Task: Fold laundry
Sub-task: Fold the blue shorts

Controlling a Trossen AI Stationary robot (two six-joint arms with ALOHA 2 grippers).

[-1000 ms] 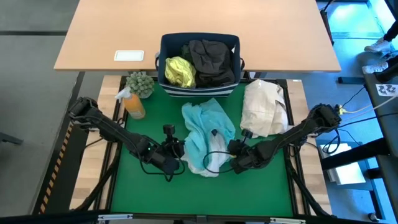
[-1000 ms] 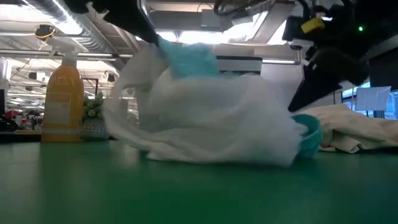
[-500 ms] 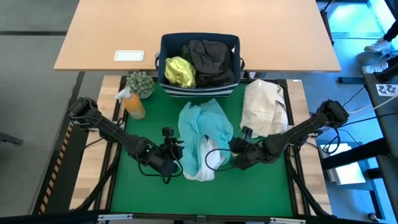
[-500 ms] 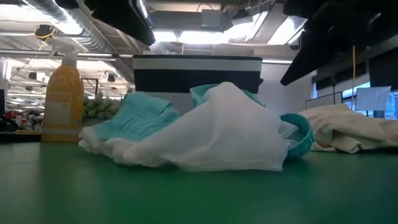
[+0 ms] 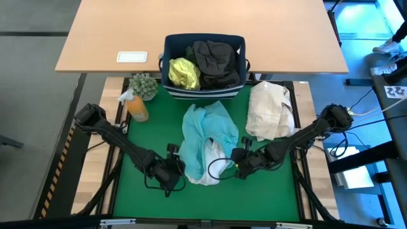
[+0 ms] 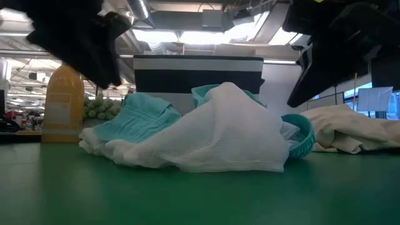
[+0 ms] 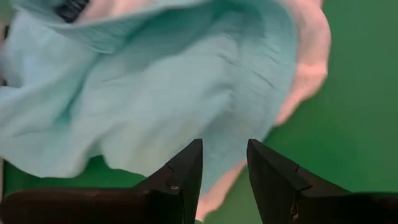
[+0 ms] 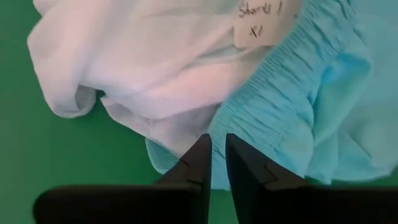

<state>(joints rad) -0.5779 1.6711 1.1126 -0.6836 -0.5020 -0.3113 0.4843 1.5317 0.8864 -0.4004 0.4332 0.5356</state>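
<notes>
The turquoise garment lies crumpled on the green mat, its white mesh lining showing, between the two tools. The left tool sits just beside its left edge, fingers apart and empty. The right tool sits just beside its right edge, fingers slightly apart, nothing clamped. Beyond both tools, the bin holds the yellow-green shirt and dark garments.

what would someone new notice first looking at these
Most striking is the turquoise garment with its white mesh lining heaped in the middle of the green mat. The left hand and right hand sit low on either side of it, both with fingers apart and nothing between them. Behind stands a navy bin holding yellow-green and dark clothes, with a cream bundle to its right.
</notes>
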